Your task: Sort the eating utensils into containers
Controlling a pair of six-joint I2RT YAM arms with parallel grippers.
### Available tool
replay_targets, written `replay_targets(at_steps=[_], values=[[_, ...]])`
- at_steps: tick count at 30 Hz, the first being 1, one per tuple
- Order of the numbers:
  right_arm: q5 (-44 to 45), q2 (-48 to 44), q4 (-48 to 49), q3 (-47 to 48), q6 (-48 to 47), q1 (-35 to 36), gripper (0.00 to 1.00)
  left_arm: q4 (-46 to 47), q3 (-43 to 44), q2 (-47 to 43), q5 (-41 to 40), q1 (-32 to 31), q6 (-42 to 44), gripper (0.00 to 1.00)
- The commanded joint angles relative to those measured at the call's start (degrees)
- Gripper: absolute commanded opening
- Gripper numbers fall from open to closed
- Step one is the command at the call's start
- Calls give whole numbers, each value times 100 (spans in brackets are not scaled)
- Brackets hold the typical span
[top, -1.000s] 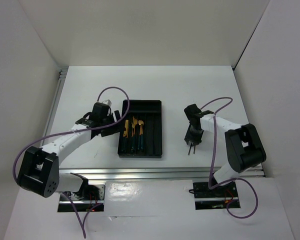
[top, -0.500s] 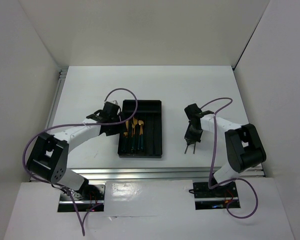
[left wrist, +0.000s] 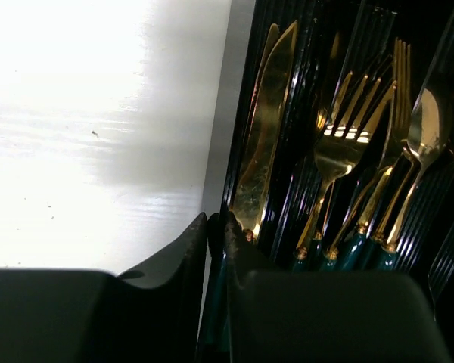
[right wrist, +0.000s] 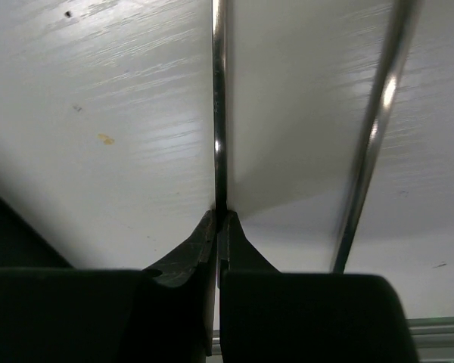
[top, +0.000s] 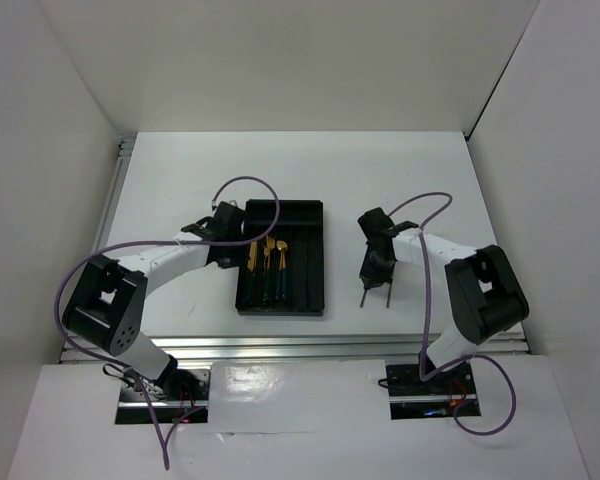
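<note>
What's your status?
Right gripper shut on thin grey chopstick, second chopstick alongside. Left gripper near-closed over gold-bladed knives in black plastic tray, grip unclear. Nothing seen blocking.

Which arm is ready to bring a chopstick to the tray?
Right. The right gripper is shut on one chopstick; the left gripper sits at the tray's left edge by the knives.

The white, glossy bench (top: 180, 180) carries a black tray (top: 286, 208) left of centre, its long sides running near to far. Right of the tray and apart from it, two thin chopsticks (top: 388, 293) run side by side, near to far. One chopstick (right wrist: 219, 113) is pinched partway along in the right claw (right wrist: 219, 219). A few small specks mark the bench beside them.
</note>
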Motion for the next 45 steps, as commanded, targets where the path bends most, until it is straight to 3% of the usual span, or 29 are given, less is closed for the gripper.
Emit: replay_targets(at_steps=[1, 4, 5, 11, 19, 30, 45], values=[[25, 82, 18, 354, -48, 205, 0, -35, 158, 156, -107, -3, -47, 16], [25, -40, -149, 530, -48, 311, 0, -35, 158, 217, -54, -3, -47, 1], [25, -41, -211, 713, -48, 373, 0, -35, 158, 217, -54, -3, -47, 0], [17, -234, -616, 1908, -415, 680, 0, 78, 158, 270, -54, -56, 6, 0], [-432, 266, -150, 2464, -654, 1435, 0, 184, 158, 332, 226, -56, 330, 0], [-774, 969, 255, 2526, -593, 1823, 0, 175, 343, 507, 429, -56, 630, 0], [-968, 970, 316, 2341, 259, 1990, 0, 228, 343, 507, 429, -56, 630, 0]])
